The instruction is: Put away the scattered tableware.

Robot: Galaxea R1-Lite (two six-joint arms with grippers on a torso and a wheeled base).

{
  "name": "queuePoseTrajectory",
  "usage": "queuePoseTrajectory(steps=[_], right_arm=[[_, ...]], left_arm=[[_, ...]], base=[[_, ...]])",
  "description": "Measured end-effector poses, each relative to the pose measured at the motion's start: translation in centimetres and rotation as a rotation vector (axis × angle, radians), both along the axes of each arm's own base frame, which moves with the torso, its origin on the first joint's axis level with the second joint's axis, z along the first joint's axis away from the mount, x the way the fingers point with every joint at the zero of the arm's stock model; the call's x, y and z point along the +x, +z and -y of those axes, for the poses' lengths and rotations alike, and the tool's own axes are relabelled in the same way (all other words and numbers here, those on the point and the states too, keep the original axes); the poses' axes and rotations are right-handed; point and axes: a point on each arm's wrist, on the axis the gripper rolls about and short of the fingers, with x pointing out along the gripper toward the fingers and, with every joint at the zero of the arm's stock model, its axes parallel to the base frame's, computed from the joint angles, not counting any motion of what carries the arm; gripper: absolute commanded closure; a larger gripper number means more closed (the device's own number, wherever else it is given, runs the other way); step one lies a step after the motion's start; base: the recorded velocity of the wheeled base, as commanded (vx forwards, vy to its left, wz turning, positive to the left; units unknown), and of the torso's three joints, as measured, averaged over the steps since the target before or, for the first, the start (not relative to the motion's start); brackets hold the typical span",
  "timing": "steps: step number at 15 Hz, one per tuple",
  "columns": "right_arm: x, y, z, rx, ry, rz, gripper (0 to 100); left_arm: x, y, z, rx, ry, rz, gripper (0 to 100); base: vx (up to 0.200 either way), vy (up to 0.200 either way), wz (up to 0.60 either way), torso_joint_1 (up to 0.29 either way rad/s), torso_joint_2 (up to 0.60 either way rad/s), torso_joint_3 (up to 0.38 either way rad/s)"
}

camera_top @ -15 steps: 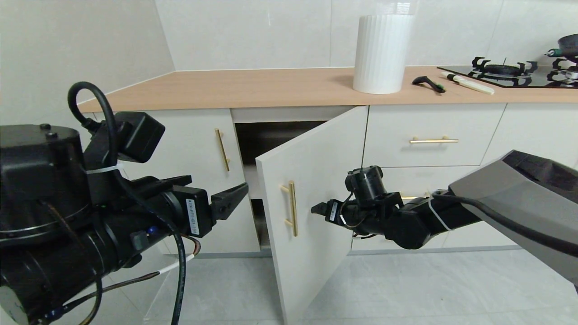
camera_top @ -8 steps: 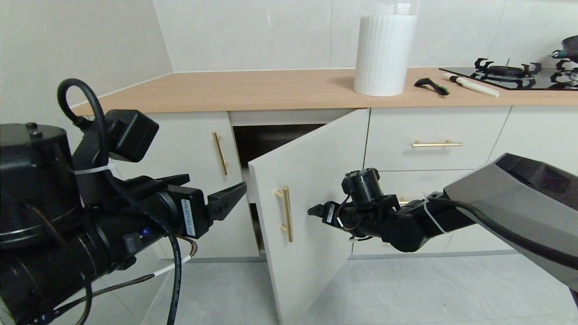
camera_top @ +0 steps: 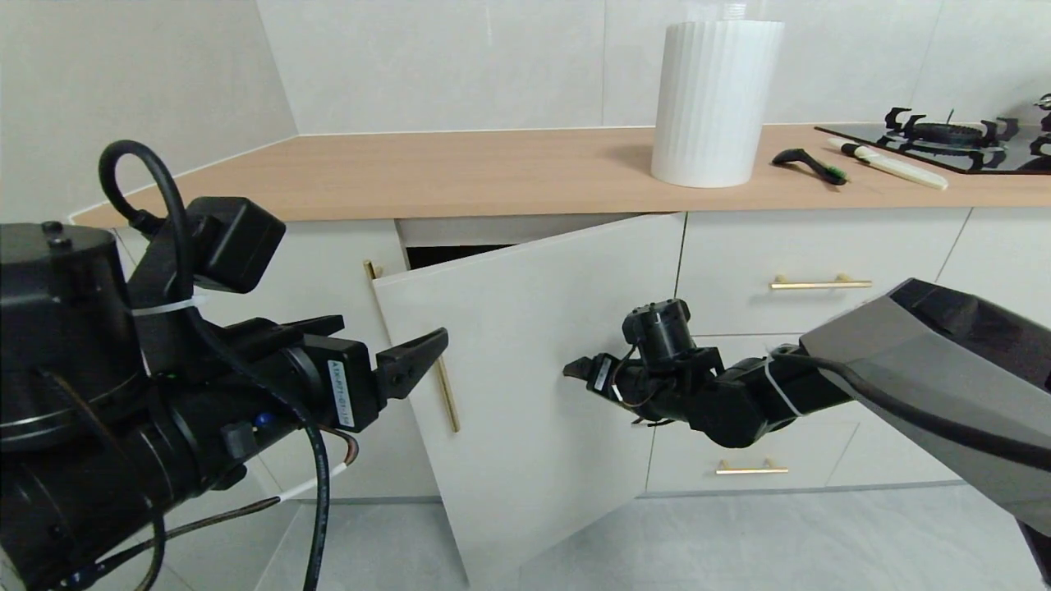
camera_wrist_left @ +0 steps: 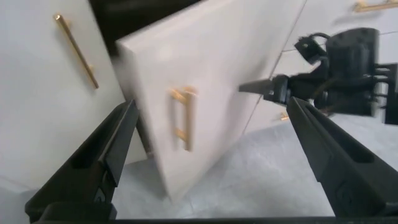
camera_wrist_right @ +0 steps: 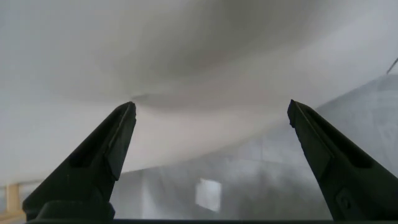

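Right pincer [camera_top: 568,371], wide, faced the cabinet door [camera_top: 525,410]; left pincer [camera_top: 435,343] also wide. Beyond both, the knife [camera_top: 891,162] lay slantwise on the bench [camera_top: 410,172].

A tall white ribbed container [camera_top: 714,103] stands upright on the wooden countertop [camera_top: 460,168], with the pale tiled wall [camera_top: 435,66] just behind it, a black gas hob [camera_top: 952,139] along the counter to its right, and a drawer [camera_top: 821,246] with a gold bar handle [camera_top: 821,284] below it.
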Motion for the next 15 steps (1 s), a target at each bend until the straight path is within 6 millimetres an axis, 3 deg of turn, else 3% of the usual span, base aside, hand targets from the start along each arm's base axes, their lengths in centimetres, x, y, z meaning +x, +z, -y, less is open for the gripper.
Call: queuePoseTrajectory(steps=[5,15], right_arm=[[1.4,1.5,-0.2,0.122,-0.084,0.008,0],[4.9,2.1,1.5,0.167,-0.202,0.066,0]], left_arm=[[0.0,0.0,0.0,-0.002,0.0,-0.001,0],[0.1,-0.1,0.1,-0.003,0.0,-0.004,0]], base=[[0.0,0.0,0.0,0.0,0.0,0.0],[0.0,0.0,0.0,0.0,0.0,0.0]])
